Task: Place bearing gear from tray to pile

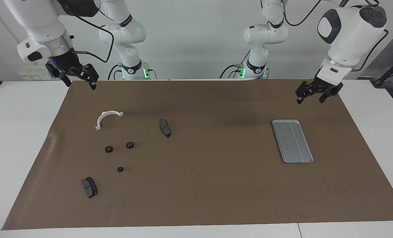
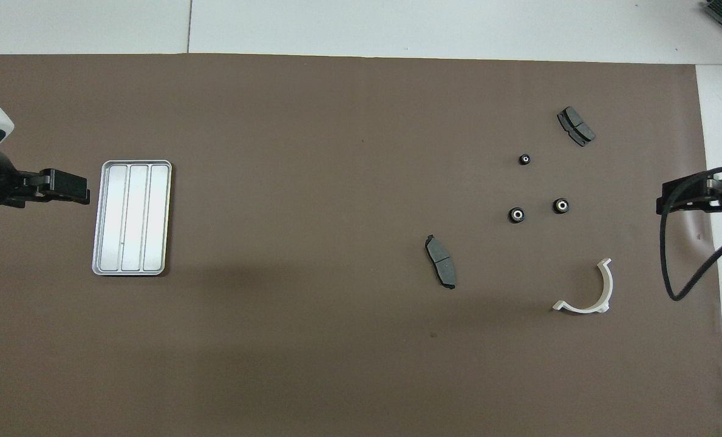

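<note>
Table: white, spread with a brown mat that carries every part.
Tray: silver-grey, rectangular, ridged lengthwise; flat on the mat toward the left arm's end of the table; nothing lies in it.
Pile: loose scatter toward the right arm's end of the table, well apart from the tray.
Bearing gears: three, small, black, round with pale centres, all on the mat within the pile. Two sit near each other; the third, smaller, lies farther from the robots than that pair.
Half-ring bracket: white, flat on the mat, nearer to the robots than the gears.
Brake pad, first: dark grey, at the side of the pile toward the tray, apart from the gears.
Brake pad, second: dark grey, the part of the pile farthest from the robots.
Left claw: raised over the mat near its edge at the left arm's end, close to the tray and not touching it; fingers spread apart, grasping nothing.
Right claw: raised over the mat's edge at the right arm's end, near the bracket and clear of it; fingers spread apart, grasping nothing.
</note>
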